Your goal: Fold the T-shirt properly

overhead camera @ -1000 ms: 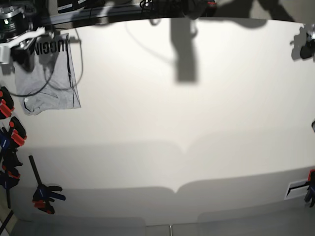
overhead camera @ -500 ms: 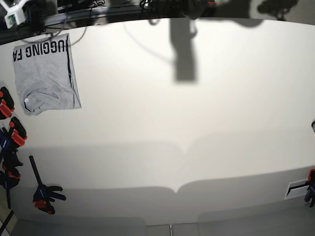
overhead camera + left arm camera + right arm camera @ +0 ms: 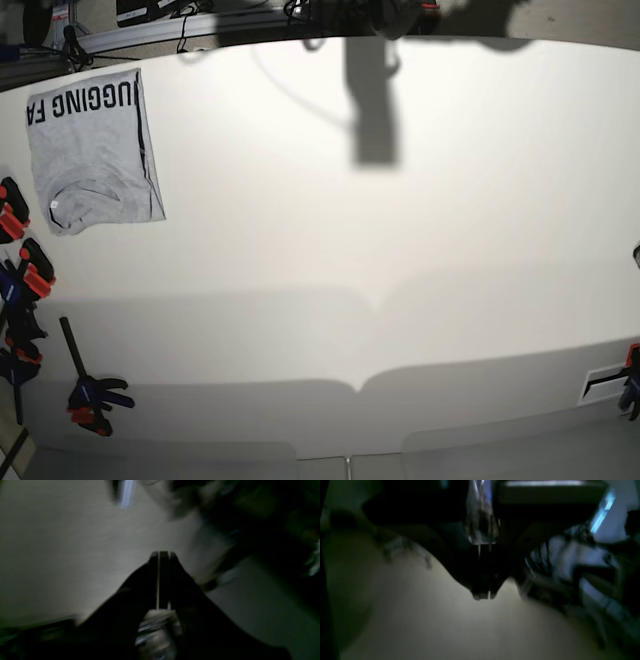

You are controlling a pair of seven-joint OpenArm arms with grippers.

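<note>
T-shirt lies folded flat at the surface's far left corner in my base view, lettering showing. Left end effector and right end effector: jaws together, holding nothing. Clamps line the left edge.

base: bright, even top light on table; dark block shadow at top centre, soft scalloped shadow bands low; edges bowed by wide lens | left wrist: dim, heavy motion blur, gripper a black silhouette | right wrist: dim, smeared, blue glare streak upper right, gripper dark
</note>
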